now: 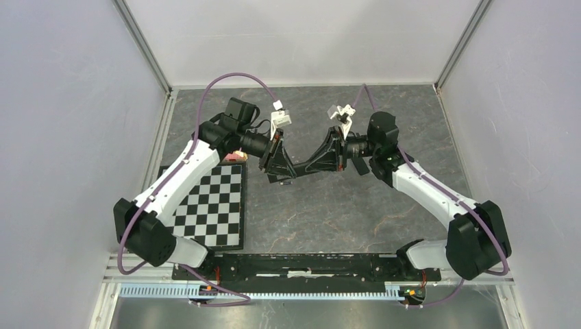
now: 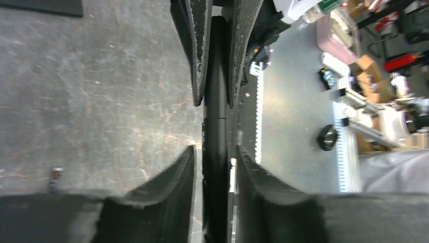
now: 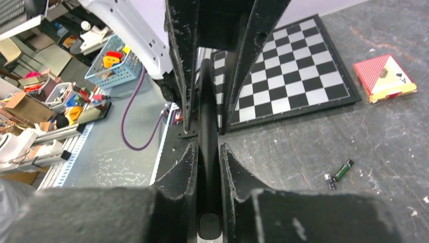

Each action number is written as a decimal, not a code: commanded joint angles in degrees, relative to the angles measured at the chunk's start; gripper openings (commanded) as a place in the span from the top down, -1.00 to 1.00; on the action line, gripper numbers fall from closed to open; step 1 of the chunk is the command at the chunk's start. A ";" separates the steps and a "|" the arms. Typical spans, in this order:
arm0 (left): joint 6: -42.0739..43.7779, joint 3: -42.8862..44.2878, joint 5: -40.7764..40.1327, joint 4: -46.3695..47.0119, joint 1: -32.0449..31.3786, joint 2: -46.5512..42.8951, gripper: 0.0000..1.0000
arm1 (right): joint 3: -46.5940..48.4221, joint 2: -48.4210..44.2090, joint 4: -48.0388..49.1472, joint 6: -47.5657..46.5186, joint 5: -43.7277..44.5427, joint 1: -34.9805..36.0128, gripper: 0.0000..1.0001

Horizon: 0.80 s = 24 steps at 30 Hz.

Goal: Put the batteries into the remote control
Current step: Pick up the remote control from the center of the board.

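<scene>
Remote [image 1: 305, 168] held in the air between both arms; batteries [image 3: 345, 169] not loaded.

Right end effector [image 3: 207, 147] is clamped on one end of the remote, above mid-table [image 1: 342, 219]. Left end effector [image 2: 215, 152] flanks the other end with a sliver of gap, so I cannot tell whether it grips. Two batteries lie loose on the table, well apart from the remote. The remote shows edge-on, so bay and cover are unreadable. Judged early: fetching and seating both cells remains.
</scene>
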 commanded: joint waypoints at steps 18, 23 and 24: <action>-72.69 -29.00 -27.29 75.82 11.52 -22.87 -0.77 | -8.93 -1.90 41.49 46.16 40.97 0.74 1.00; -79.45 -29.00 -26.97 84.48 10.68 -19.14 -0.74 | -7.88 -1.36 35.69 47.67 45.46 3.43 1.00; -80.66 -28.95 -26.46 86.04 10.30 -18.30 -0.72 | -7.33 -0.97 35.25 47.53 45.50 4.02 1.00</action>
